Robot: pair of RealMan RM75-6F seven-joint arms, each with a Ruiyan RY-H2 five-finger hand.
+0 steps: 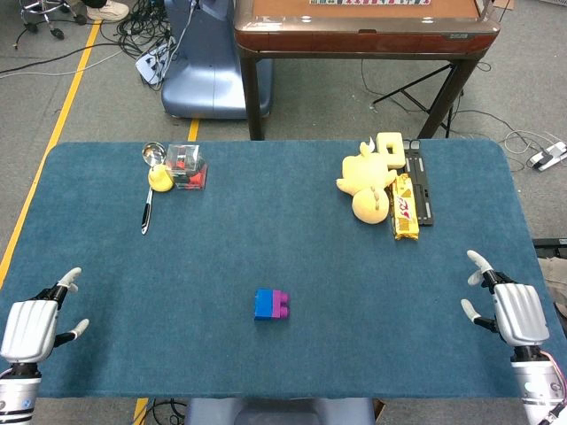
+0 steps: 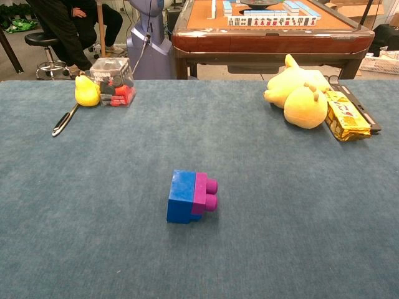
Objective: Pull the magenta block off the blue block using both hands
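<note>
The table [image 1: 266, 230] is covered in deep teal cloth. On it, a bright blue block [image 2: 182, 197] is joined to a magenta block [image 2: 204, 194] — magenta studs poking out sideways. A yellow plush toy [image 2: 299, 90], a yellow-and-red snack packet [image 2: 345, 115], a clear box [image 2: 113, 81] of red and black pieces. Both hands — left hand [image 1: 31, 329], right hand [image 1: 514, 312] — are silver-white.

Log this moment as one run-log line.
left hand open, table edge | right hand open, table edge | magenta block joined to blue block | untouched

Both hands just sat out at the near corners, well apart: left hand [image 1: 31, 328] low on its side, right hand [image 1: 512, 312] opposite, fingers spread, neither holding anything, backs facing up.
</note>
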